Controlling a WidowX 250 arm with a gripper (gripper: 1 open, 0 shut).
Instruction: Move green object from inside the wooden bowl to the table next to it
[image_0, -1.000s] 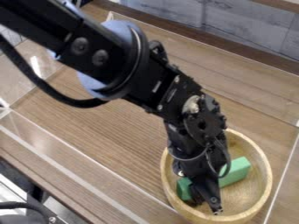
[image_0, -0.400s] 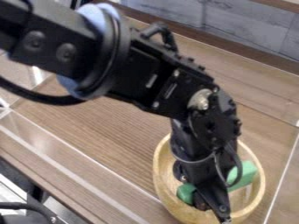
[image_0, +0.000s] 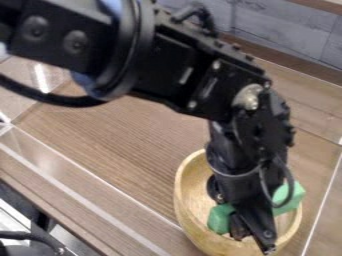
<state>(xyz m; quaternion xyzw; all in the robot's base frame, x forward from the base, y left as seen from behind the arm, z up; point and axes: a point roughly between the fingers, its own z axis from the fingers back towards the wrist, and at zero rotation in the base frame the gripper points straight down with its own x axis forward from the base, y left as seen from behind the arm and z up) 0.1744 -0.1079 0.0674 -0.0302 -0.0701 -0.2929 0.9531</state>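
Camera view, from above and to one side. Black robot arm (image_0: 160, 70) reaching down from upper left, wrist pointing straight down over the wooden bowl (image_0: 194, 195) at lower right. Claw (image_0: 254, 232) closed narrowly on the green object (image_0: 283, 194), fingers clamped across its middle. Green block showing on both sides of the fingers: a larger end to the right, a smaller end (image_0: 218, 217) to the left. Block gripped within the bowl's outline and tilted; contact with the bowl floor cannot be told. Bowl of light tan wood with a thick rim, resting on the brown wood-grain bench (image_0: 107, 150). Low clear acrylic wall (image_0: 54, 185) along the bench's near edge.
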